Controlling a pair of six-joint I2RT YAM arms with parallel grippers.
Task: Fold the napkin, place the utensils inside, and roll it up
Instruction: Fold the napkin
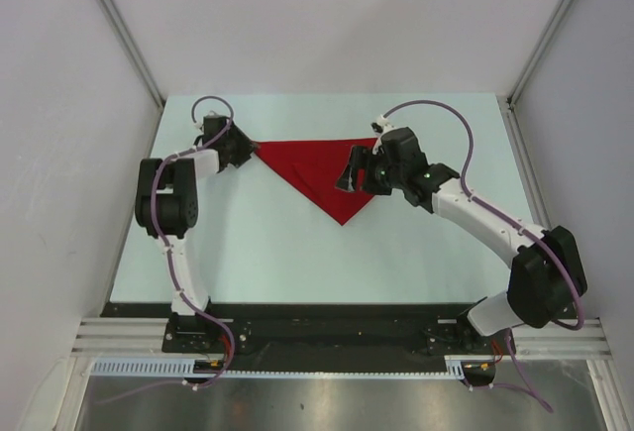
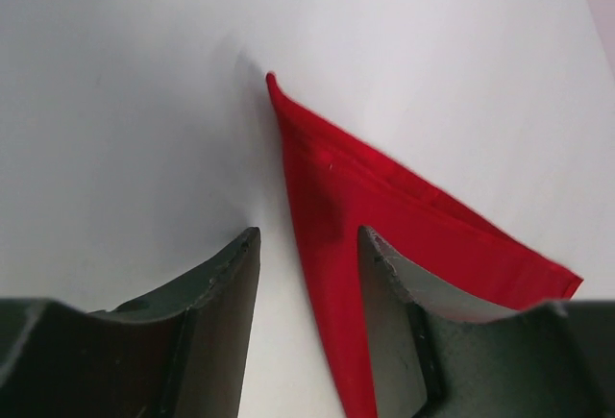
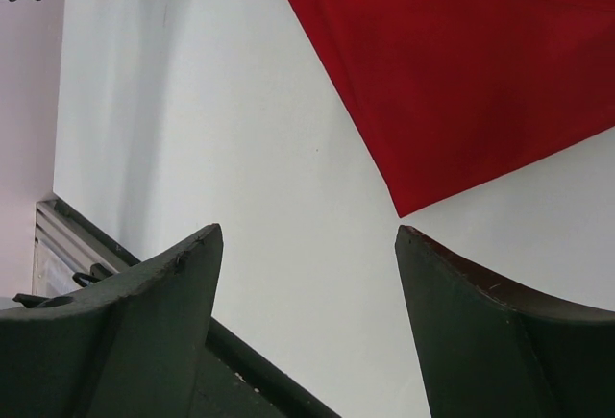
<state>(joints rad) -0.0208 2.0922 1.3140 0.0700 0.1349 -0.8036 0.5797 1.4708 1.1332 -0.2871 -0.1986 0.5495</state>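
Note:
The red napkin (image 1: 319, 171) lies on the table, folded into a triangle with its long edge at the back and its point toward me. My left gripper (image 1: 244, 146) is at the napkin's left corner. In the left wrist view the jaws (image 2: 308, 233) stand partly apart around the napkin's (image 2: 384, 197) narrow corner edge, with bare table also between them. My right gripper (image 1: 350, 173) hovers over the napkin's right half and is open. In the right wrist view the napkin's point (image 3: 480, 72) lies just beyond the gripper (image 3: 307, 230). The utensils are out of view.
The pale table (image 1: 248, 253) is enclosed by white walls at the left, back and right. A dark rail (image 1: 327, 317) with the arm bases runs along the near edge; its corner shows in the right wrist view (image 3: 77, 245).

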